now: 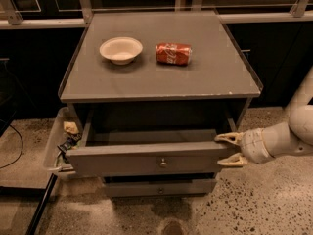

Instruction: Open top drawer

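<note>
The top drawer (pixel 146 159) of the grey cabinet (pixel 161 77) stands pulled out toward me, its grey inside showing. Its flat front panel has a small round metal knob (pixel 163 162) at the centre. My gripper (pixel 230 150) is at the drawer's right front corner, on a white arm coming in from the right. Its two pale fingers (pixel 229 138) are spread apart, one above the other, by the panel's right end. They hold nothing.
A white bowl (pixel 121 49) and a red soda can (pixel 173 54) lying on its side sit on the cabinet top. A lower drawer (pixel 159 187) is shut. A clear bin (pixel 55 146) with small items hangs at the cabinet's left. Speckled floor lies around.
</note>
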